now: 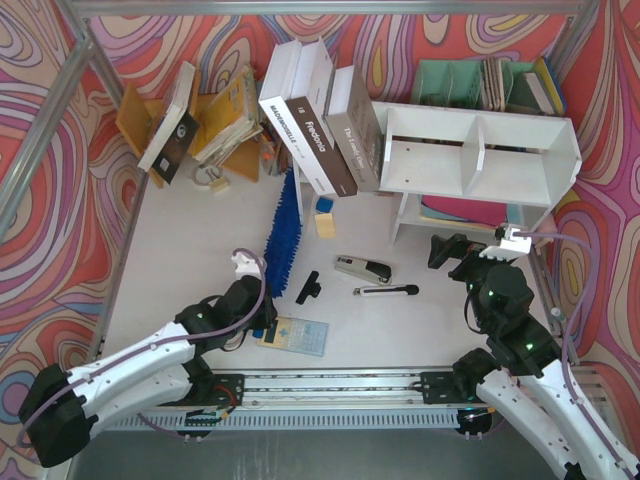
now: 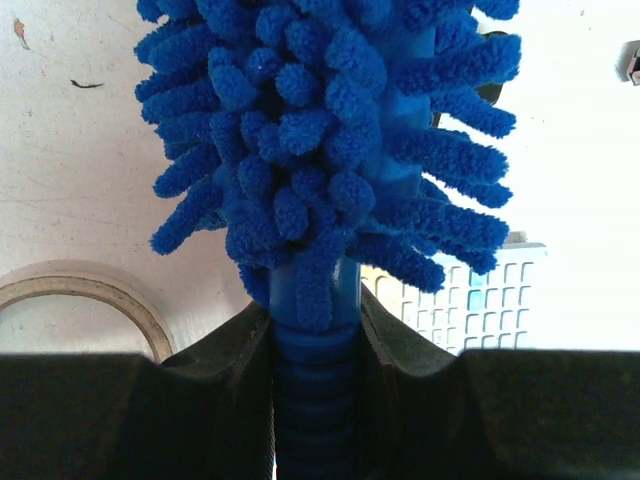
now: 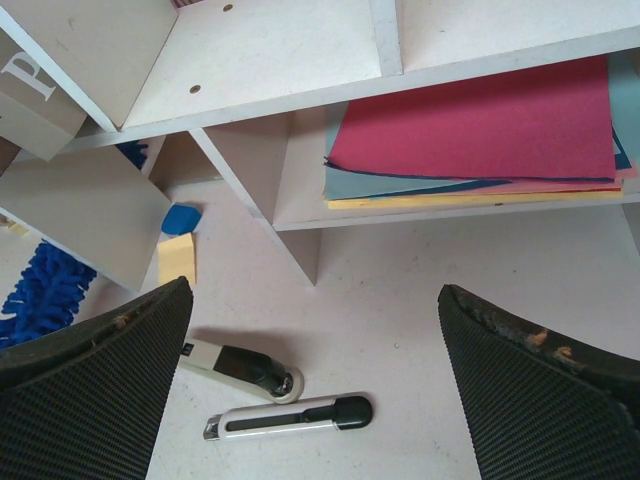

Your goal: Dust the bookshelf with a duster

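The bright-blue fluffy duster (image 1: 284, 232) stretches from my left gripper toward the leaning books, left of the bookshelf. My left gripper (image 1: 258, 306) is shut on the duster's ribbed blue handle; in the left wrist view the jaws (image 2: 315, 340) clamp the handle just below the fluffy head (image 2: 330, 130). The white two-tier bookshelf (image 1: 480, 150) stands at the back right, with coloured paper sheets (image 3: 480, 130) on its lower tier. My right gripper (image 1: 455, 255) is open and empty, raised in front of the shelf (image 3: 280, 60). The duster's end shows at the left of the right wrist view (image 3: 45, 295).
A stapler (image 1: 363, 268) and a utility knife (image 1: 386, 291) lie in front of the shelf, between the arms. Leaning books (image 1: 320, 120), a yellow rack (image 1: 215, 120) and a green organiser (image 1: 480, 85) line the back. A calculator (image 1: 296, 335) lies beside my left gripper.
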Controlling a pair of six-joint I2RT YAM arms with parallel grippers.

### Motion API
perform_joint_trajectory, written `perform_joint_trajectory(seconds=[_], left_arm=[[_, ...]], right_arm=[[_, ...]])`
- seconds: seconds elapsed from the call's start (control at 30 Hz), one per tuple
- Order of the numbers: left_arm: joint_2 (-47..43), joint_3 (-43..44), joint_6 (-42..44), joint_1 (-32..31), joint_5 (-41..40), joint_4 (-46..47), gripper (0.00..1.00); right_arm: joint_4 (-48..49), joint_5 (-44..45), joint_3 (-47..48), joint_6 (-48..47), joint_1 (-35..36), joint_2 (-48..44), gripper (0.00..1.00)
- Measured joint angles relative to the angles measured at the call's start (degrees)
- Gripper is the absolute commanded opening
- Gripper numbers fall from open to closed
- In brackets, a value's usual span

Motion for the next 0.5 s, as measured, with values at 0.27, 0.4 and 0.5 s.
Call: perform_joint_trajectory(seconds=[0.27,0.4,0.5], left_arm=[[-4.7,4.3,-0.2,0.0,0.0,-2.5,0.00],[-6.9,9.1,-0.1,0.0,-0.2,-2.6,0.00],[-7.2,10.1,0.0,0.0,-0.1,-1.9,0.00]], right_arm=[[0.0,0.0,0.0,0.0,0.0,0.0,0.99],[0.0,0.0,0.0,0.0,0.0,0.0,0.99],[0.0,0.0,0.0,0.0,0.0,0.0,0.99]])
